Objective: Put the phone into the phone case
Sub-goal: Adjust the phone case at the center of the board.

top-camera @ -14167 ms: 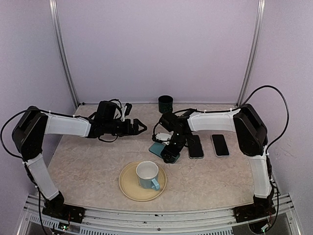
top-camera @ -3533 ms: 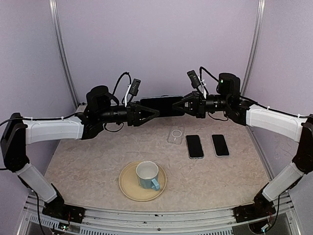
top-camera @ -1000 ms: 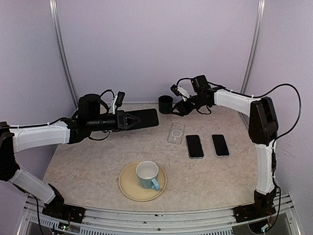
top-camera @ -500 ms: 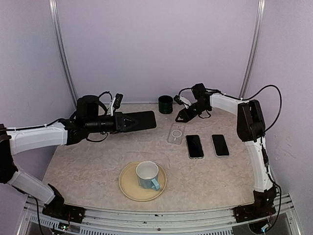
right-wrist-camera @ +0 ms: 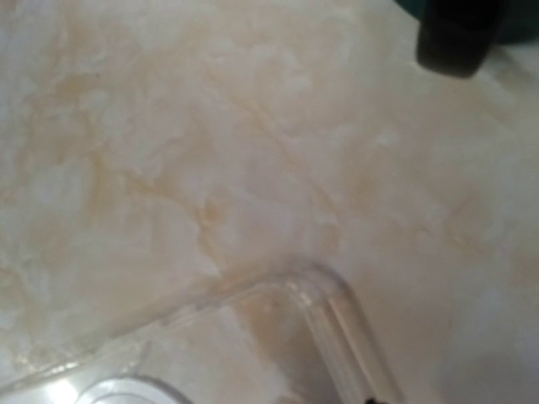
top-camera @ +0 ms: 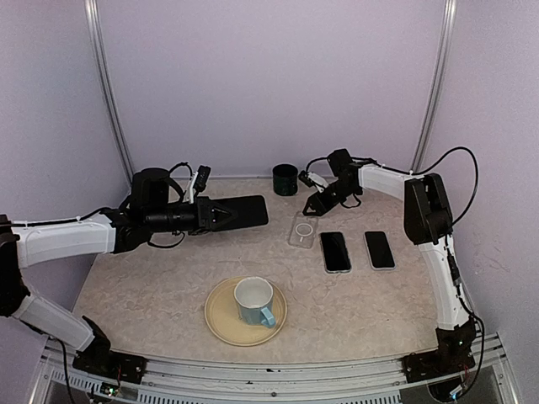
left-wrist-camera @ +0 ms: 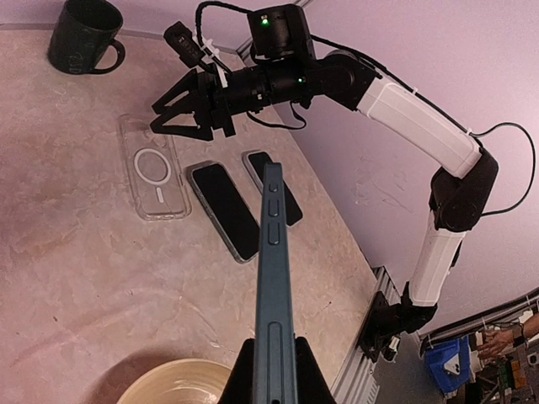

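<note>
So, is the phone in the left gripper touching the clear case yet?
Apart. The top view shows a strip of bare table between the phone, held by the left gripper, and the clear case.

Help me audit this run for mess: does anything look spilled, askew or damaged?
Nothing stands out. The clear case lies flat on the table beside two phones, the cup stands upright on its plate, and the only thing off the table is the phone gripped in the left tool.
</note>
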